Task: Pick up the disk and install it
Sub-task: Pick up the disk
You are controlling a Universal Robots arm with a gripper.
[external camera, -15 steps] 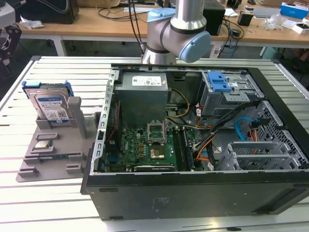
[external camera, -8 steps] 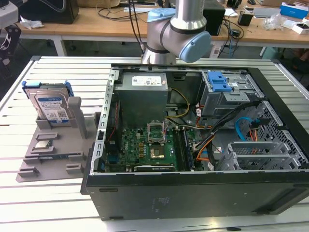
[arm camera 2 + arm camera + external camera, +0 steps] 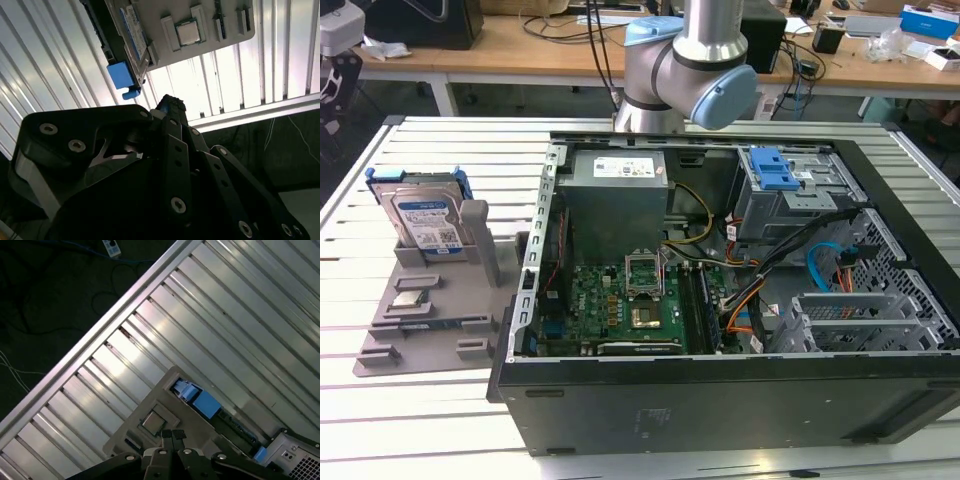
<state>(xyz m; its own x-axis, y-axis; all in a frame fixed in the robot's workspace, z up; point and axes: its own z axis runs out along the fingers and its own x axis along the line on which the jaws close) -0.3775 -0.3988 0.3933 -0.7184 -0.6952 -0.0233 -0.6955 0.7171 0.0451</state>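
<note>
**Disk in its rack, hand closed and empty**

At the exterior view's left, a grey rack (image 3: 430,340) lies on the slatted desk (image 3: 420,425). The disk (image 3: 424,222) stands on edge in the rack's far slot. Its label faces the camera and a blue bracket frames it. Nearer the camera, a chip (image 3: 408,300) lies flat in a square seat on the same rack.

Close beside the rack, toward the right, sits the open case (image 3: 720,400). A power supply (image 3: 617,170) fills its far corner on the rack's side, and the board (image 3: 630,300) lies in front of it. The arm (image 3: 690,70) rises behind the case. Further right, a bay (image 3: 772,170) with a blue latch sits in the case's far part.

In both wrist views the hand (image 3: 171,103) (image 3: 173,434) hangs above the rack, its fingertips brought together with nothing between them. The second wrist view shows the disk (image 3: 131,30) edge-on and the chip (image 3: 188,32) in its seat beside it. The first wrist view shows the chip (image 3: 152,422) just beyond the fingertips.
</note>
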